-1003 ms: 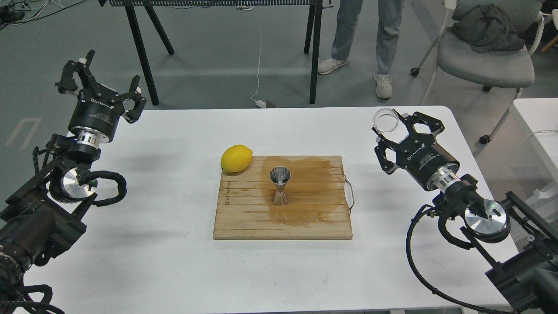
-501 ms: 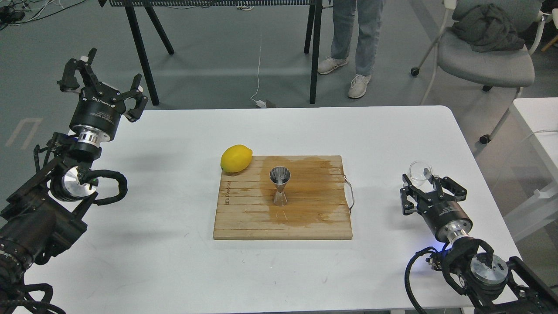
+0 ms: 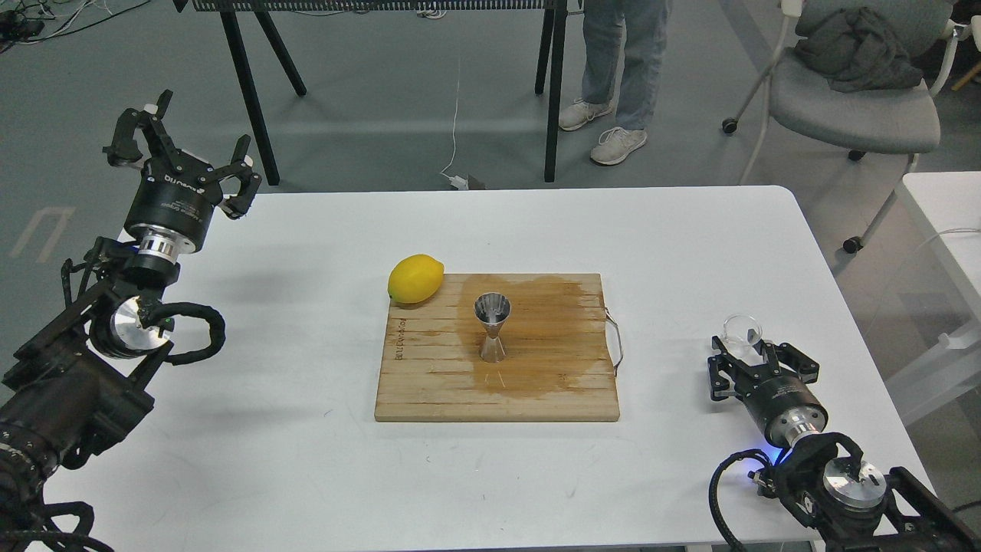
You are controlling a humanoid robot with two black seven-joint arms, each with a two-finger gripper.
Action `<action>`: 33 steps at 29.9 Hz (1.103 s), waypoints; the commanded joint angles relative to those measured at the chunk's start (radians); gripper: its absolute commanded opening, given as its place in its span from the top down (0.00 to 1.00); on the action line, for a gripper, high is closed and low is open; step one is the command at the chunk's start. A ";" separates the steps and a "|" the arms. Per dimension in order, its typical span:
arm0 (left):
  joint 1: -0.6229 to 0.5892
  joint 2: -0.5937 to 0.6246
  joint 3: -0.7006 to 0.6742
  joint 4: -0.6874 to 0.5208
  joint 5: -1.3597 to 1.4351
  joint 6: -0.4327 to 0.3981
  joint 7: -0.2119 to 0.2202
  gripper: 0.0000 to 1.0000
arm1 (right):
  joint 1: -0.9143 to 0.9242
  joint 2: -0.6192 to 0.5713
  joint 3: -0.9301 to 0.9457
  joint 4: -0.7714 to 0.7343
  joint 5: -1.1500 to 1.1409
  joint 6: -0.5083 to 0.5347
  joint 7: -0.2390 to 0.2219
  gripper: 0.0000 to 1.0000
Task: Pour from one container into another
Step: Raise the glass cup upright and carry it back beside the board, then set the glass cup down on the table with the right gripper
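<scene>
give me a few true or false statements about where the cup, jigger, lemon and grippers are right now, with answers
1. The steel jigger stands upright on the wooden cutting board. True.
2. The lemon lies at the board's near right corner. False: it sits at the far left corner.
3. The glass cup is at the right gripper, near the table's right edge. True.
4. The left gripper holds the jigger. False: it is open and empty, raised by the table's far left corner.
5. The board is dry all over. False: a dark wet patch surrounds the jigger.
</scene>
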State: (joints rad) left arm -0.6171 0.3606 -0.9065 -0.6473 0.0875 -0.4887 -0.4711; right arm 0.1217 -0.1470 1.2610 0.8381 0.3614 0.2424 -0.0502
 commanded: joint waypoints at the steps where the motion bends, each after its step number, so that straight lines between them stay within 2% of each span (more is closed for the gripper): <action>1: -0.004 -0.008 0.000 0.000 0.000 0.000 0.000 0.00 | 0.004 0.004 0.003 -0.008 -0.001 0.000 0.000 0.65; 11: -0.027 -0.009 0.000 0.000 0.000 0.000 0.002 0.00 | 0.015 0.004 -0.009 -0.053 -0.001 0.040 0.000 0.55; 15: -0.026 -0.008 0.000 0.000 0.000 0.000 0.002 0.00 | 0.012 0.004 -0.009 -0.033 0.001 0.038 0.000 0.55; 21: -0.027 -0.006 0.000 0.000 0.000 0.000 0.003 0.00 | 0.001 0.003 -0.008 -0.027 0.004 0.037 -0.002 0.42; 33: -0.027 -0.006 0.000 0.000 0.000 0.000 0.003 0.00 | 0.004 0.004 -0.005 -0.027 0.007 0.035 -0.002 0.27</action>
State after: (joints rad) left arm -0.6457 0.3535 -0.9065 -0.6473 0.0874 -0.4887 -0.4678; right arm 0.1230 -0.1430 1.2563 0.8115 0.3682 0.2779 -0.0513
